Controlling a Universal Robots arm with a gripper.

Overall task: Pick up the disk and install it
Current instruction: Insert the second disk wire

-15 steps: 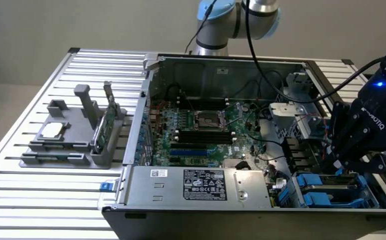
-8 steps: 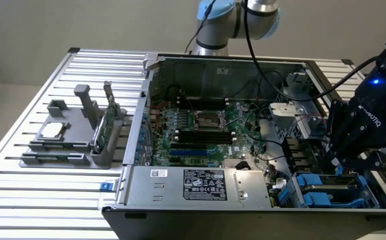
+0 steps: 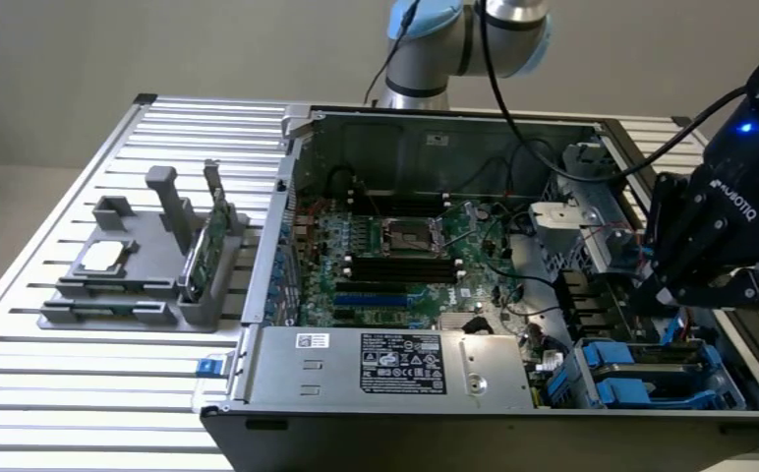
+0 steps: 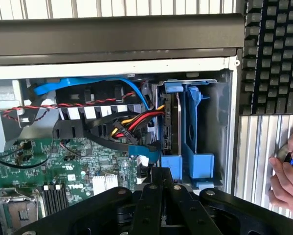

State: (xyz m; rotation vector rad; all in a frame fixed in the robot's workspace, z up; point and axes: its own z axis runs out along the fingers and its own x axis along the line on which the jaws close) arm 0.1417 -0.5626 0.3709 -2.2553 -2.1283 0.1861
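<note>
The disk [image 4: 172, 128] stands on edge inside the drive bay at the corner of the open computer case, its dark metal side framed by the bright blue carrier. An empty blue carrier slot [image 4: 197, 147] sits right beside it. My gripper [image 4: 158, 178] hovers just above that bay, fingers shut together with nothing between them. In the exterior view the gripper [image 3: 674, 295] hangs over the case's right side, above the blue drive bay [image 3: 642, 379].
Red, yellow and blue cables [image 4: 131, 120] run next to the bay, over the green motherboard [image 3: 393, 256]. A power supply [image 3: 393, 364] fills the case front. A grey fixture [image 3: 131, 285] holds a processor chip [image 3: 101, 256] and green card [image 3: 203, 246]. A person's hand [image 4: 288, 169] rests outside the case.
</note>
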